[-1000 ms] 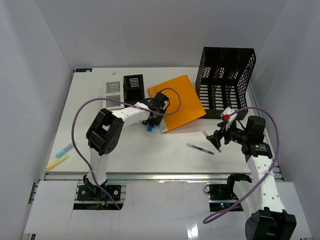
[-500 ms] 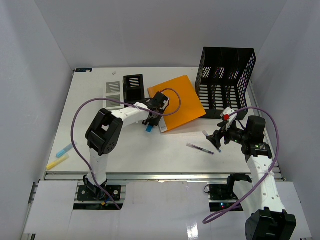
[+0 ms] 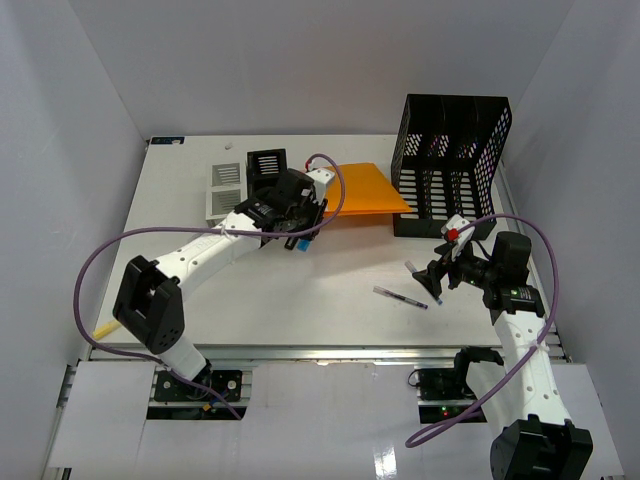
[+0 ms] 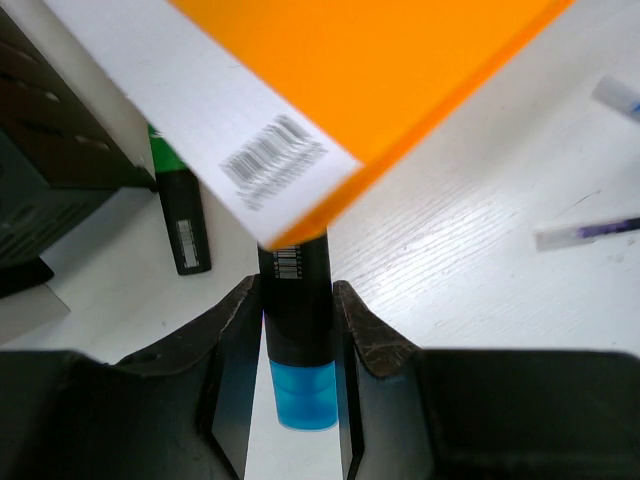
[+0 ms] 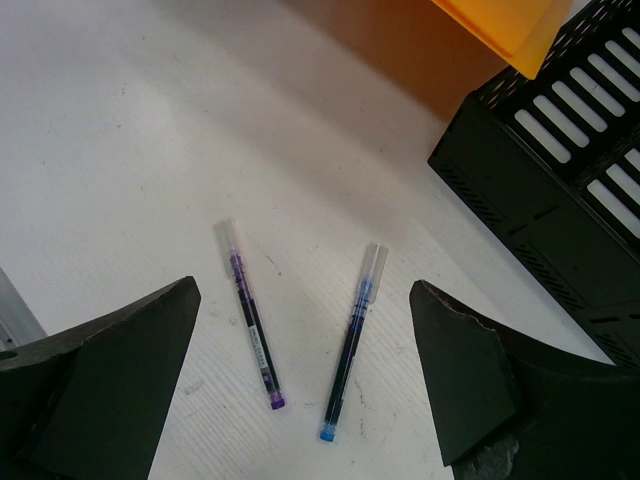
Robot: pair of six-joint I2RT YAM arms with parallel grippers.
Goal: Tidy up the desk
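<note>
Desk (image 3: pixel 300 300): white, flat, rectangular; metal rail (image 3: pixel 320 352) along front.

Left hand (image 4: pixel 297 292) pinched narrow, right hand (image 5: pixel 302 300) spread wide.

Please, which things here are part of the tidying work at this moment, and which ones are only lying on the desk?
In the job: black marker between the left fingers; orange folder tilted above it; black mesh rack; desk.
Lying about: purple pen and blue pen under the open right fingers; green-capped marker; yellow highlighter; white slotted tray.
</note>
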